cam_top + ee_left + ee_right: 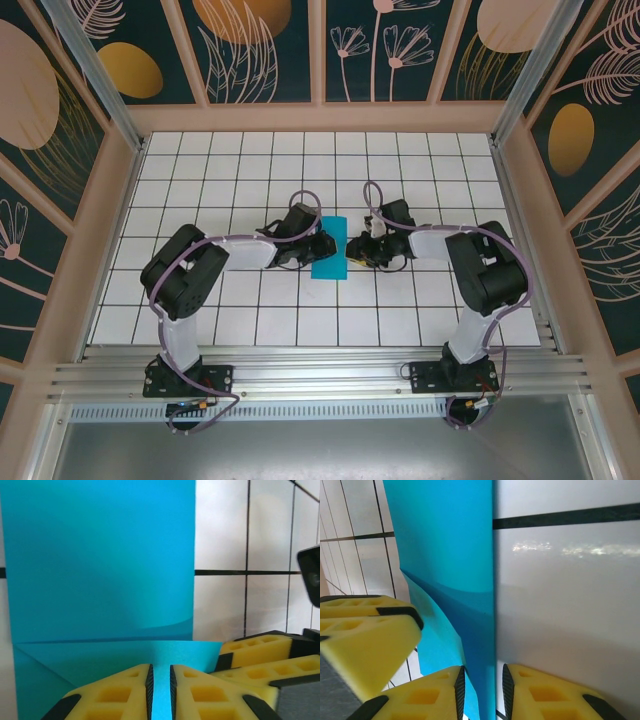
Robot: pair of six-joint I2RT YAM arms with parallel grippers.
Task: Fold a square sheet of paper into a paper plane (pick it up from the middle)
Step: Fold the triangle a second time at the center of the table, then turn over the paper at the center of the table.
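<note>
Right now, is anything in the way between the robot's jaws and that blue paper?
Nothing visible is. The square sheet of paper lies partly folded on the table, and both pairs of jaws are already at it, slightly apart, with teal showing in each gap. Whether they touch it I cannot tell.

sheet of paper (100,555) cut off by left wrist view's top edge, fingers (115,695) cropped below

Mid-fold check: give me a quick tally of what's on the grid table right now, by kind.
Teal square sheet of paper: 1
Yellow-fingered grippers: 2, the left gripper and the right gripper
Total: 3
</note>
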